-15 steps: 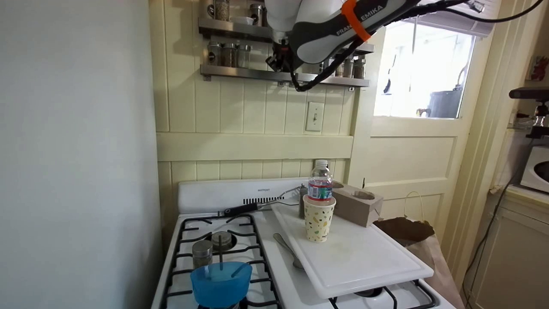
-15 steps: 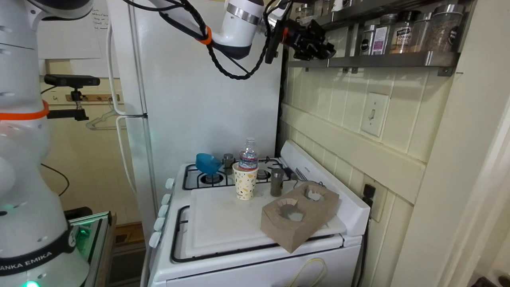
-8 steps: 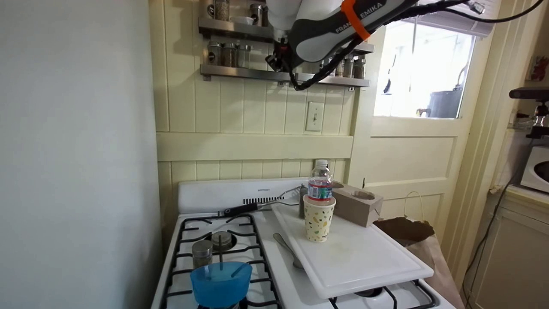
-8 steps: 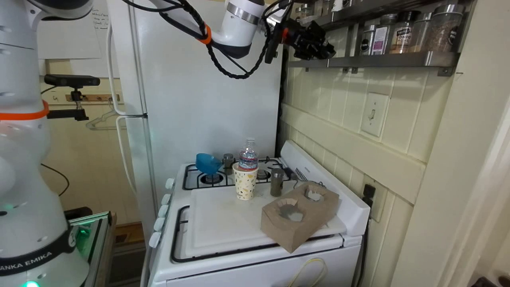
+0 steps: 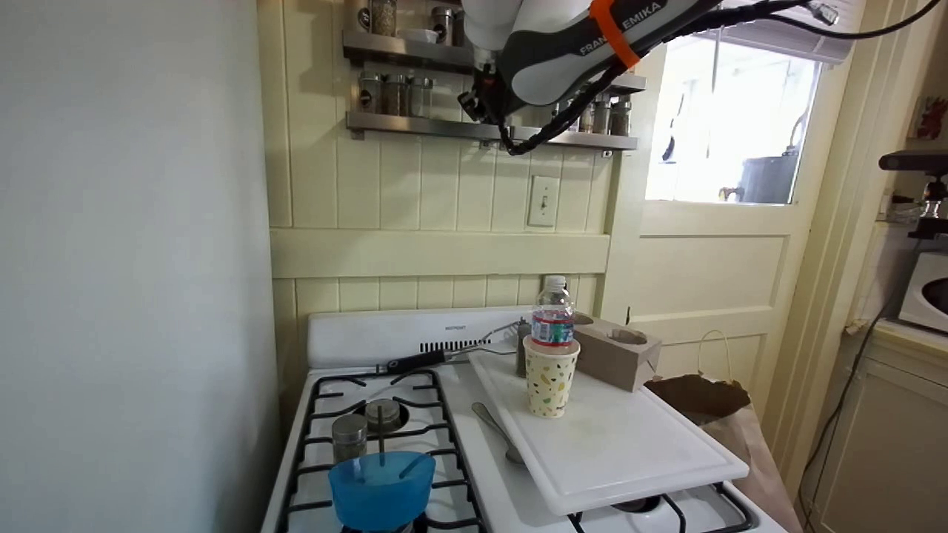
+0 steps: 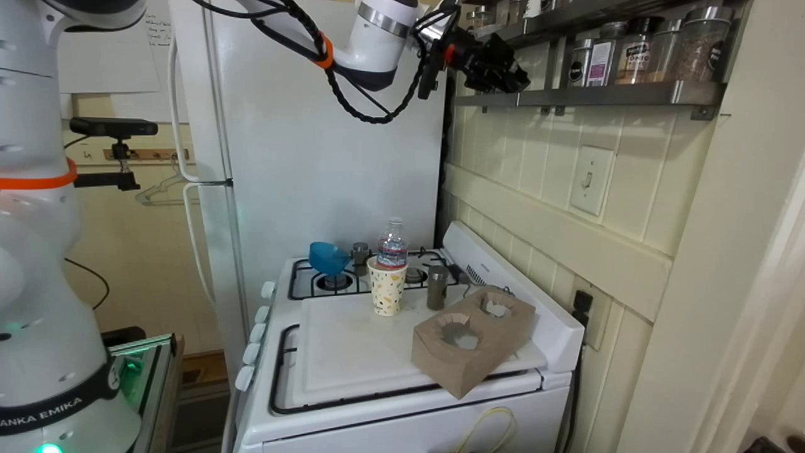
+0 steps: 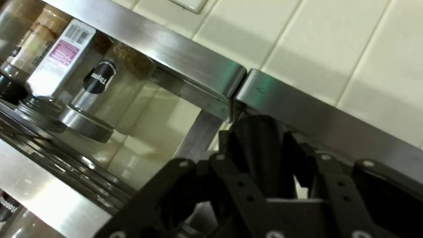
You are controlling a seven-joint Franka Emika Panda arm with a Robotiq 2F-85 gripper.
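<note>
A dark cylinder [image 7: 262, 158], rounded at its end and faintly ribbed along its side, lies between the fingers [image 7: 244, 191] of the claw [image 7: 259, 143], close to the brushed metal rail of the shelf [image 7: 198, 62], where two rails meet at a seam. It is too dark to tell what the cylinder is, or whether it touches the rail. In both exterior views the claw hangs near the shelf, well above the stove [image 5: 507, 488].

On the shelf are a smooth glass jar [image 7: 107, 91] with a round metal lid and a black "Thyme" label, and a boxy white container [image 7: 61, 62] with a pink patch. The wall [image 5: 400, 192] is cream-painted, grooved boards.

A flat white cutting board [image 5: 629, 444] lies on the stove, bearing a speckled tapered cup [image 5: 550, 385] with a clear plastic bottle [image 5: 553, 314] standing in it. Near the cup is a brown cardboard box [image 6: 462, 362] with two ragged round holes. A translucent blue bowl [image 5: 381, 492] rests over a burner.

The claw is partly open, black fingers on both sides of the cylinder, grasping it.
</note>
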